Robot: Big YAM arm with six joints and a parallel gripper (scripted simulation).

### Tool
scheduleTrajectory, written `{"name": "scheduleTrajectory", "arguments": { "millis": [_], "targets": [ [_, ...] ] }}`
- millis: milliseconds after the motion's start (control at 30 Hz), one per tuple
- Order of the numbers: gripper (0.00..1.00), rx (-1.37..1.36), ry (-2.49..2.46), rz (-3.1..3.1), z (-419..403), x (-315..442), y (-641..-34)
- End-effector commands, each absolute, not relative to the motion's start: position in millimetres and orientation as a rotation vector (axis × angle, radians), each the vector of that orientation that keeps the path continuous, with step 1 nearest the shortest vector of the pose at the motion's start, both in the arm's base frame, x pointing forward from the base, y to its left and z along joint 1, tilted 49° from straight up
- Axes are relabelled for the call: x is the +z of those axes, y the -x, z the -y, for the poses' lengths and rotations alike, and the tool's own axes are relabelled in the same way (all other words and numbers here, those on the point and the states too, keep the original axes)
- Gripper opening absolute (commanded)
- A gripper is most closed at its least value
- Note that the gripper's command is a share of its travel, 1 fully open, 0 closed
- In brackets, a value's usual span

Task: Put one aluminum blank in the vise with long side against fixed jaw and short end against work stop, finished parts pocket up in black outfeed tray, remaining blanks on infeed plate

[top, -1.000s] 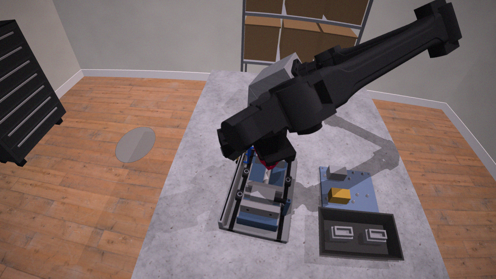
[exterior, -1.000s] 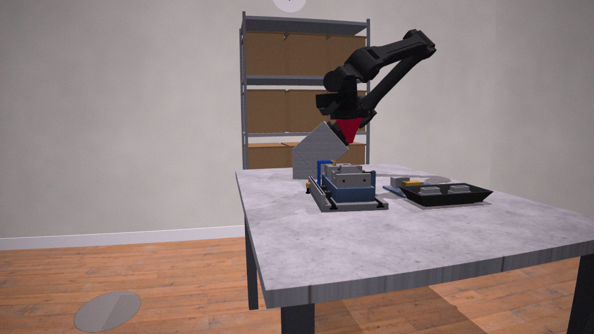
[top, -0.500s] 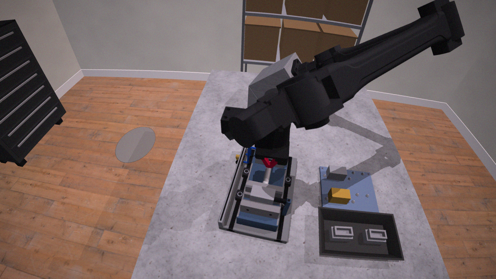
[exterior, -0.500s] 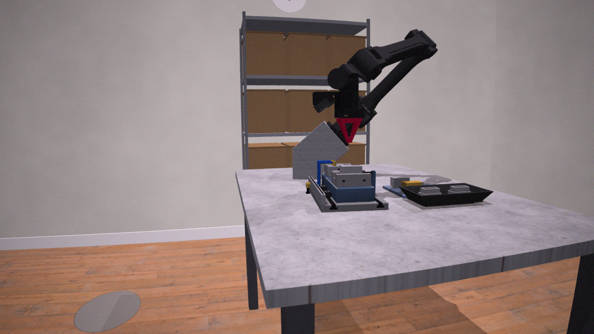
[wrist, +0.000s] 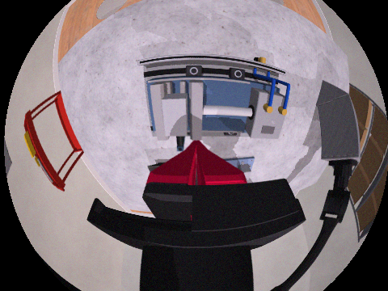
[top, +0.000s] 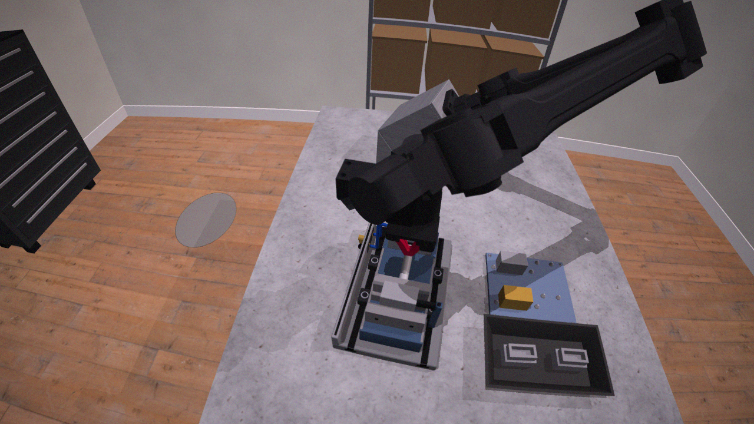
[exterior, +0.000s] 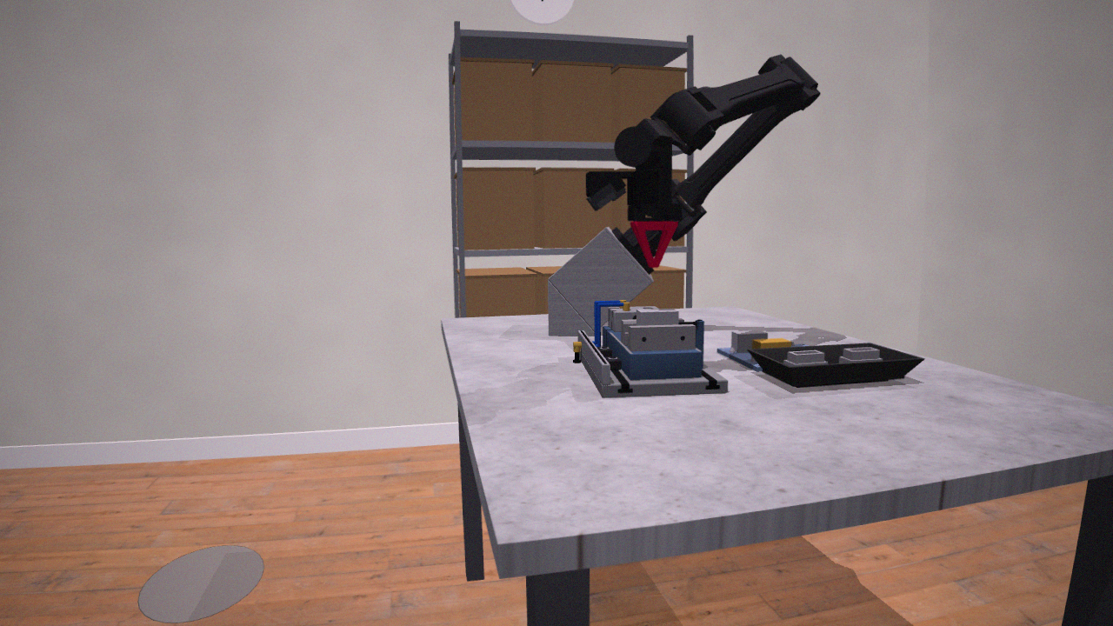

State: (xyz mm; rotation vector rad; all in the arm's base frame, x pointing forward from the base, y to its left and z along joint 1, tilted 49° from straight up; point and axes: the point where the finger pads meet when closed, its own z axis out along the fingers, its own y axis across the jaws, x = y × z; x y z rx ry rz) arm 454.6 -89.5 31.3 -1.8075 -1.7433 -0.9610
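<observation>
My gripper (top: 407, 247) (exterior: 652, 261) (wrist: 196, 145) has red fingers. It is shut on nothing and hangs well above the far end of the vise (top: 350, 316) (exterior: 653, 362) (wrist: 216, 86). A gray blank (top: 395, 300) (wrist: 174, 115) lies between the jaws, beside the fixed jaw (top: 394, 321) (exterior: 661, 336). The work stop (top: 427, 304) is at its right end. A gray blank (top: 510, 262) and a brass blank (top: 515, 297) (exterior: 770, 342) lie on the infeed plate (top: 558, 308). Two finished parts (top: 521, 352) (top: 572, 357) lie pocket up in the black outfeed tray (top: 601, 363) (exterior: 836, 372).
A large slanted gray housing (top: 416, 121) (exterior: 595, 276) stands behind the vise, under the arm. Blue hoses (top: 377, 234) (wrist: 272, 86) run at the vise's far end. A shelf with cardboard boxes (exterior: 571, 101) stands behind the table. A black drawer cabinet (top: 31, 136) is on the left.
</observation>
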Motion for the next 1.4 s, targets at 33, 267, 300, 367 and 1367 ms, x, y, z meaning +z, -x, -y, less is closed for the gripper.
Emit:
{"name": "scheduleTrajectory", "arguments": {
  "millis": [33,267,300,367,1367],
  "targets": [
    [0.00,-0.959,1.812,1.747,90,27,-460],
    [0.00,-0.964,1.810,1.756,90,30,-461],
    [0.00,-0.964,1.810,1.757,90,30,-461],
    [0.00,-0.963,1.808,1.757,88,30,-461],
    [0.00,-0.954,1.800,1.745,54,1,-464]
  ]
}}
